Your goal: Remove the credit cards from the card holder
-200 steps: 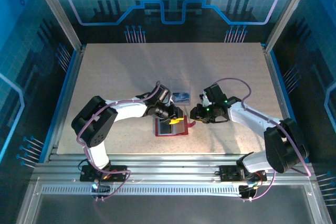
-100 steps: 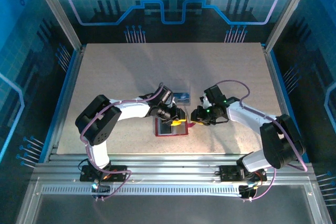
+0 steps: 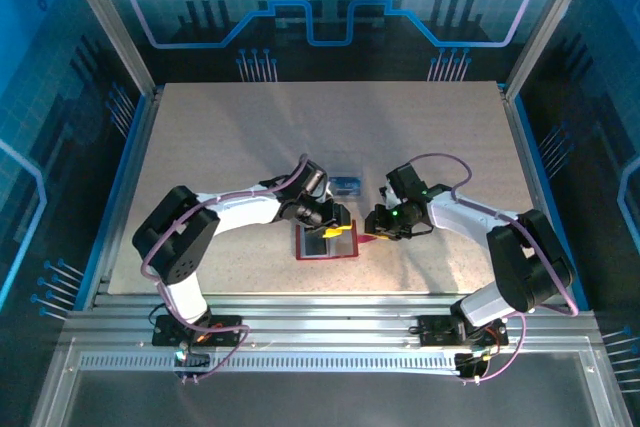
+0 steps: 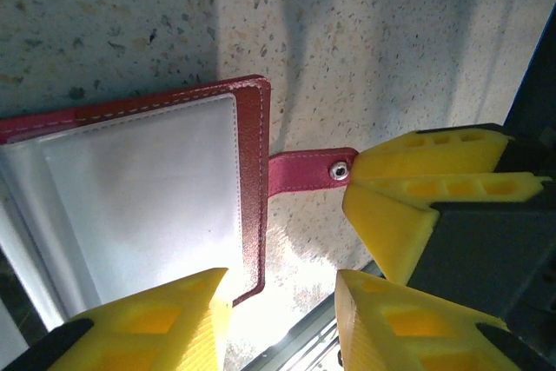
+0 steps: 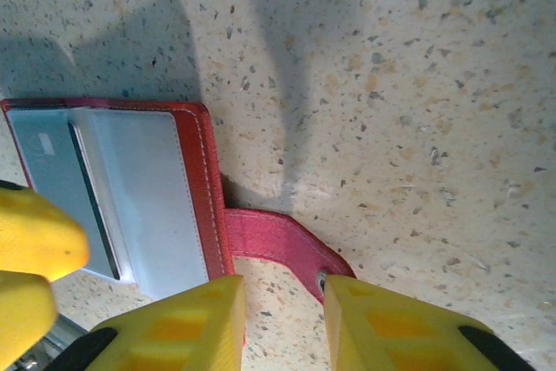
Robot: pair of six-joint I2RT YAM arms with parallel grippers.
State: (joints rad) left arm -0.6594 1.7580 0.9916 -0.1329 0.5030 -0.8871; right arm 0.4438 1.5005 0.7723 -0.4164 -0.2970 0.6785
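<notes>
Lying open and flat on the pale speckled tabletop (image 3: 230, 137), between the two arms: small red leather-like folding card holder (image 3: 325, 245), greyish clear pockets facing up. Its red snap tab (image 3: 368, 238) sticks out toward the right arm.

Right gripper (image 5: 282, 297): yellow fingers narrowed around the end of the snap tab. The tab arches up off the table into the gap, with the metal snap against one fingertip. From the right wrist, the two right fingers (image 4: 434, 188) are still apart, so this does not yet read as a pinch on the tab.

Left gripper (image 4: 282, 310): jaws partly apart, nothing clamped. One finger (image 4: 165, 319) sits over the corner of the clear pocket, the other is past the holder's stitched edge, over bare table. Cannot tell whether it touches the pocket.

A dark thin edge shows inside the pockets from the right wrist; cannot tell which card it is.

Small clear plastic tray (image 3: 358, 178) is just beyond the holder, with a blue credit card (image 3: 346, 186) in it.
</notes>
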